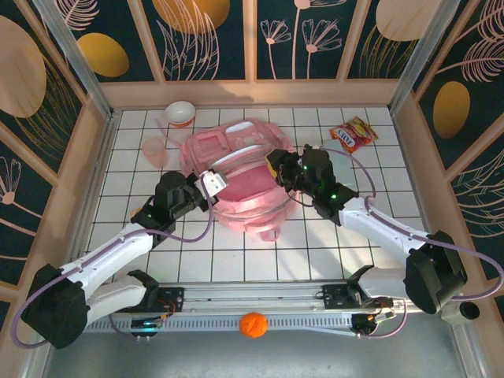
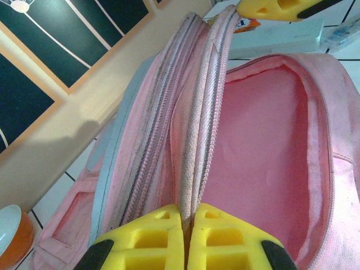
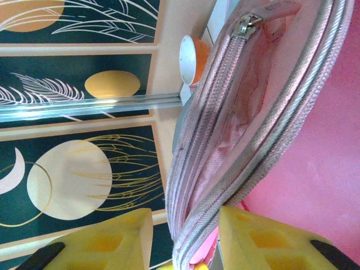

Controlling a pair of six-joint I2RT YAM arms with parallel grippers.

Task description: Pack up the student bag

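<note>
- The pink backpack [image 1: 236, 153] lies mid-way across the tiled table [image 1: 236, 264], its open mouth between both grippers
- Left gripper [image 2: 187, 222] is clamped on the woven zip edge, with its yellow fingers [image 2: 152, 236] pressed together
- Right gripper [image 3: 185, 219] straddles the other end of the same rim with its jaws apart
- Soft fabric, smooth pink lining, ribbed zip teeth

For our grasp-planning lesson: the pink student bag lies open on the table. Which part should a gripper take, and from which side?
On the student bag, take the zip-edged rim of the main opening, coming from the arms' side. It stands up as a thin ridge that two fingers can pinch, as the left gripper does; the body is probably too broad.
</note>
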